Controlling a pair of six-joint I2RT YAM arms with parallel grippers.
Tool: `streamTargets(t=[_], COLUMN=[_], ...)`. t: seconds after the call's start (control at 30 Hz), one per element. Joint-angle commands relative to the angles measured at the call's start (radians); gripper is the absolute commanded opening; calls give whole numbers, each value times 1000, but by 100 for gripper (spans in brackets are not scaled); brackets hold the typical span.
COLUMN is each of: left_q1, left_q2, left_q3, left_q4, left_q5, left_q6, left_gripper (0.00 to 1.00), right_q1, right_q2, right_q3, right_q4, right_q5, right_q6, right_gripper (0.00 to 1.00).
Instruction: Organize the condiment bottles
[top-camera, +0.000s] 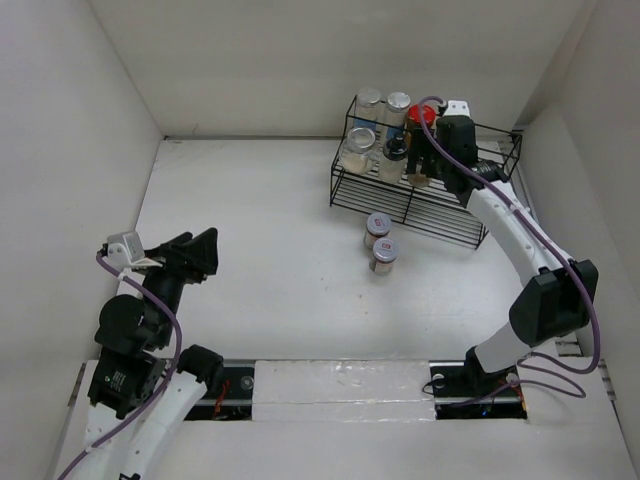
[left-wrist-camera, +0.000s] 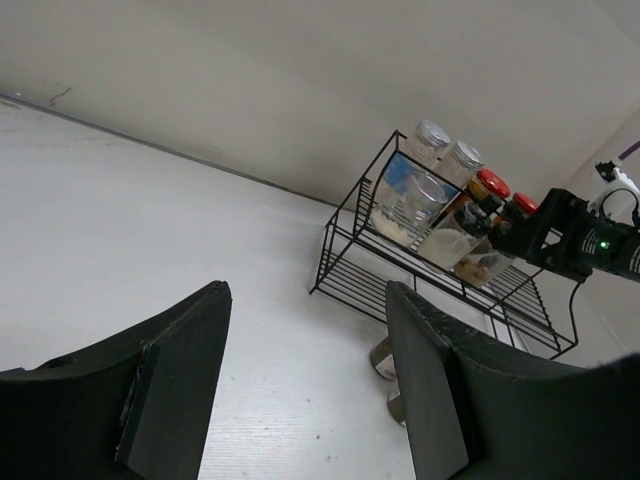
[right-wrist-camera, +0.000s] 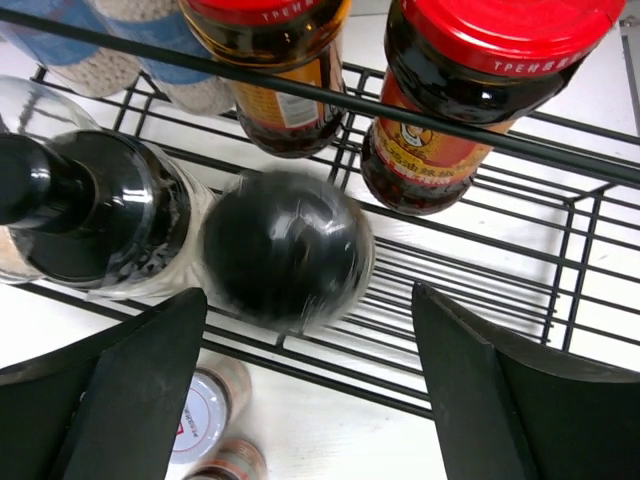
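Note:
The black wire rack (top-camera: 440, 215) holds several condiment jars: silver-lidded ones (top-camera: 368, 98) at the back left, a black-lidded one (top-camera: 395, 150) and two red-lidded ones (top-camera: 420, 115). Two silver-lidded jars (top-camera: 378, 225) (top-camera: 383, 253) stand on the table in front of the rack. My right gripper (top-camera: 422, 170) hovers open over the rack's upper shelf. In the right wrist view, a blurred black-lidded jar (right-wrist-camera: 285, 250) stands just ahead of my open right gripper (right-wrist-camera: 305, 330), untouched, with two red-lidded jars (right-wrist-camera: 480, 80) (right-wrist-camera: 270, 60) behind. My left gripper (top-camera: 205, 250) is open and empty at the near left.
The rack (left-wrist-camera: 345, 270) shows far off in the left wrist view, beyond my open left gripper (left-wrist-camera: 305, 330). White walls enclose the table at the back and on both sides. A tall black-capped bottle (right-wrist-camera: 90, 210) stands left of the blurred jar on the rack shelf (right-wrist-camera: 480, 255).

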Motion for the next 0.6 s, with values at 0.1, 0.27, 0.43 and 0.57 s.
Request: streamTargets(t=[0.1,0.27,0.43,0.57], left_q1=[1,1,1,1], left_q2=[27,36,45,55], left_q3=[4,4,4,4], left_q4=[32,32,32,42], left_q5=[-8,0,-9,0], left_q6=[20,20,20,20], left_gripper=[59,59,59,59], right_q1=[21,134,292,392], right_q2=[-94,-346,-568,-597], right_q3=[27,-208,-602,-746], right_q4=[83,187,357,333], right_q5=[-3,89,3,-40], right_q6=[7,7,54,43], right_gripper=[94,88,31,85])
